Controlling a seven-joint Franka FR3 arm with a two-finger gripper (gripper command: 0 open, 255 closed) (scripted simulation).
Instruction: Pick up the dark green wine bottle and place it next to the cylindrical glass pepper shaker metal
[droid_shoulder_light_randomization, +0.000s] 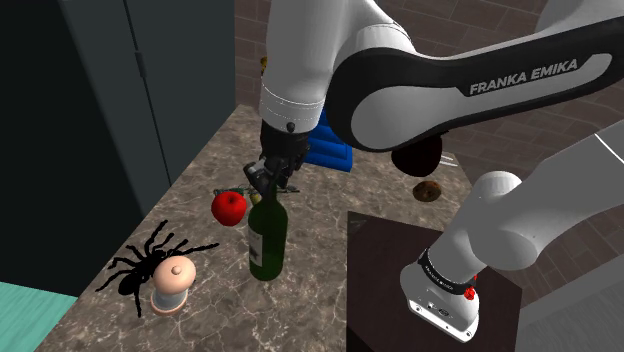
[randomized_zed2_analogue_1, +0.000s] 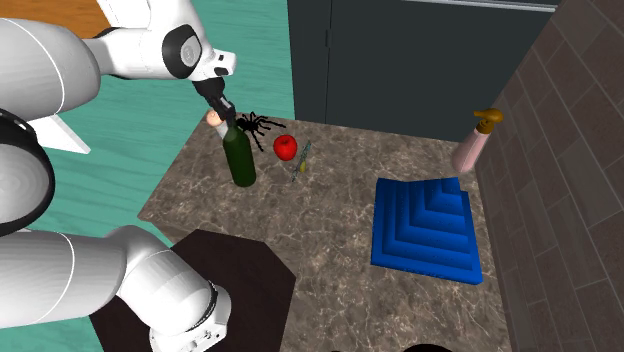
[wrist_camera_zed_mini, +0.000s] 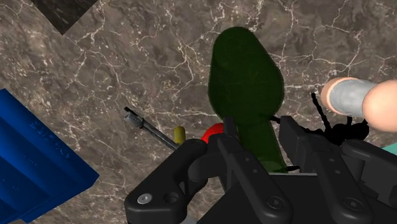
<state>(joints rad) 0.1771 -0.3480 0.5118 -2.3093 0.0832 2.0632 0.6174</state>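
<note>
Gripper sits closest, black fingers clamped on either side of the neck of the dark green wine bottle. The bottle stands upright on the counter, a brown marbled top w/ white veins. The pinkish pepper shaker w/ a grey band stands near the bottle, not touching, w/ a black spider just beside it. A red apple lies on the bottle's other side, a thin tool beyond that.

Room: dark cabinet at the back, brick wall along one end, teal floor below. Bottle and shaker are near the counter edge above that floor. Bare marble opens btw the apple and the blue stepped block. The dark stand abuts the near edge.
</note>
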